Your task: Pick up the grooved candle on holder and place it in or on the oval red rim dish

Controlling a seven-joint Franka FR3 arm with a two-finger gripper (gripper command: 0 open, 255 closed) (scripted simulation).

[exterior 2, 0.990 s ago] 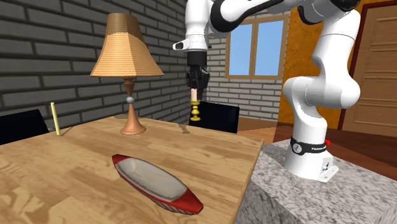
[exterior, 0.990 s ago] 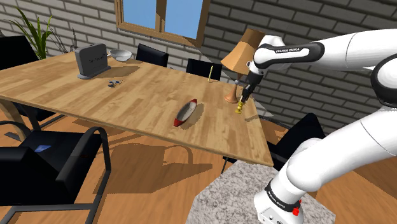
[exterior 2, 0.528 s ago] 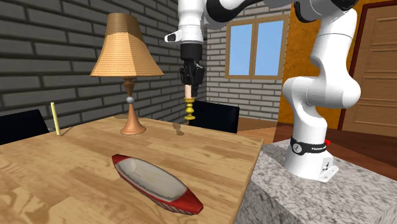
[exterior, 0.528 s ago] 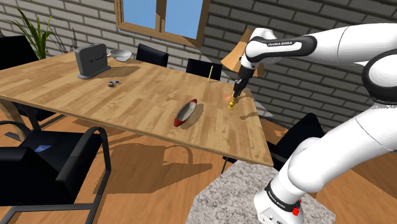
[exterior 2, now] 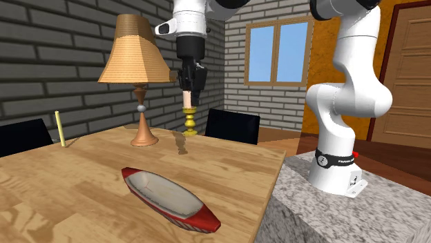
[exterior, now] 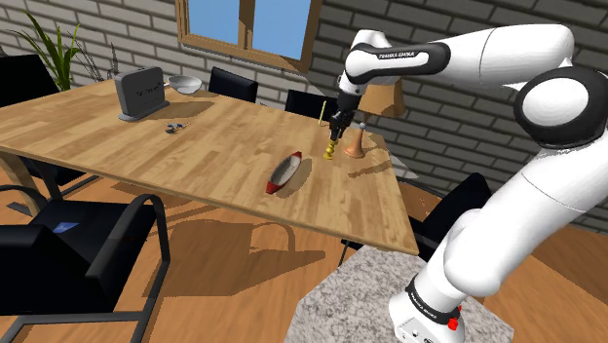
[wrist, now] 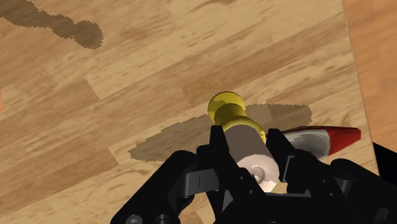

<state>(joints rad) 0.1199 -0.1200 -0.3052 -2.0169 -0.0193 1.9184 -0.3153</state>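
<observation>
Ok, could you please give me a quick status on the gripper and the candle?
Gripper shut on candle, held above the table. Dish empty, on the table. Lamp nearby, not between candle and dish.

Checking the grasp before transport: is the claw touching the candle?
Touching. The wrist view shows the claw with its fingers pressed against both sides of the candle, clasping it.

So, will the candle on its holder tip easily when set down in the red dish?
Probably: the candle on its holder is slim on a small gold base. The dish looks shallow and curved inside, so it may topple. It seems rigid, hanging straight from the end effector.
</observation>
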